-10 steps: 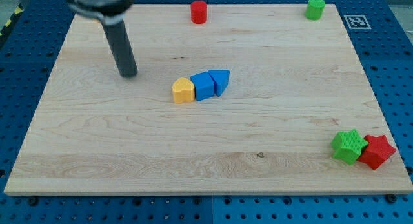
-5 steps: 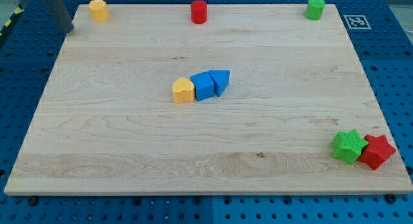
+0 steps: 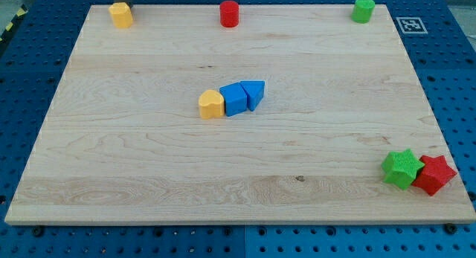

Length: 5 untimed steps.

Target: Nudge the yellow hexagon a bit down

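The yellow hexagon (image 3: 120, 15) sits near the board's top left corner. My tip (image 3: 121, 3) shows only as a short dark stub at the view's top edge. It stands right at the hexagon's upper side, seemingly touching it. The rest of the rod is out of view.
A red cylinder (image 3: 229, 14) stands at the top middle and a green cylinder (image 3: 363, 10) at the top right. A yellow rounded block (image 3: 211, 105), a blue cube (image 3: 234, 99) and a blue triangular block (image 3: 253, 93) touch in a row mid-board. A green star (image 3: 402, 168) and a red star (image 3: 434, 175) sit at the bottom right.
My rod moved from mid-left of the board up past the top left corner to just above the yellow hexagon. The hexagon has shifted slightly right and down.
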Available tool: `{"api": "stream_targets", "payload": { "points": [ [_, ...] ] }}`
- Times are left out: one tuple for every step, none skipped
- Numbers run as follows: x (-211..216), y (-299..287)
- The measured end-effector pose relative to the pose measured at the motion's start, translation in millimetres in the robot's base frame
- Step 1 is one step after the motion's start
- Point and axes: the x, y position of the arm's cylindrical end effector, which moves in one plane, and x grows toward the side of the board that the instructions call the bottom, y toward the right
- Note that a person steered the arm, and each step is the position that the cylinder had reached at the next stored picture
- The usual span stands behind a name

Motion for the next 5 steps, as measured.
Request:
{"api": "stream_targets", "payload": {
  "points": [
    [0,-11],
    [0,-37],
    [0,-33],
    [12,-19],
    [30,1]
  ]
}}
